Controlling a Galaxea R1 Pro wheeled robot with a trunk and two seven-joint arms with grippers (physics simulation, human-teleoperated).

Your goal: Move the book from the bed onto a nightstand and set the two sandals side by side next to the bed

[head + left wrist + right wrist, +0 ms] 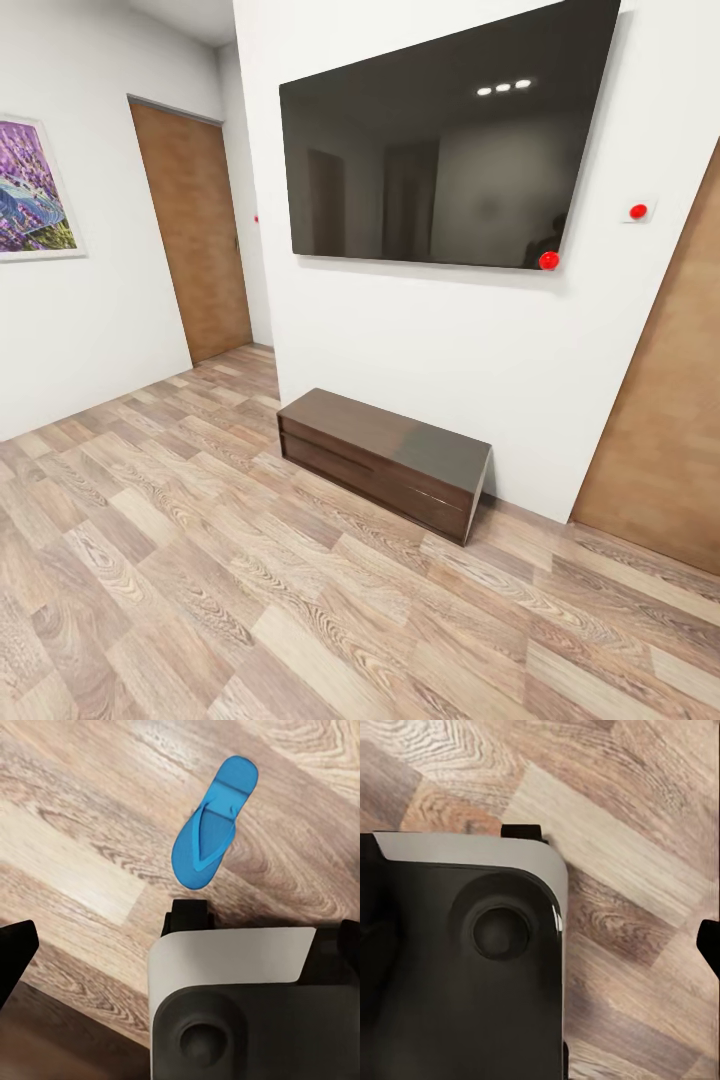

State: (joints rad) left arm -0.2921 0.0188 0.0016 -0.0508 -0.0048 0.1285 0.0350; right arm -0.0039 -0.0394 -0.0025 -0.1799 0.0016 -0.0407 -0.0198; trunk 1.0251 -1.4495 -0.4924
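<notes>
I'm en route w/ no bed in sight. One sandal lies flat on the floor ahead of my left jaws; both jaws' state: can't tell. Next, prob: lower left arm, grab it.

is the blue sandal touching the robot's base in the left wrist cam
Apart. The left wrist view shows a strip of bare wood floor between the sandal and the robot's base.

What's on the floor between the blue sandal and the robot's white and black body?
Nothing but bare wood floor lies between the sandal and the robot's body, as the left wrist view shows.
</notes>
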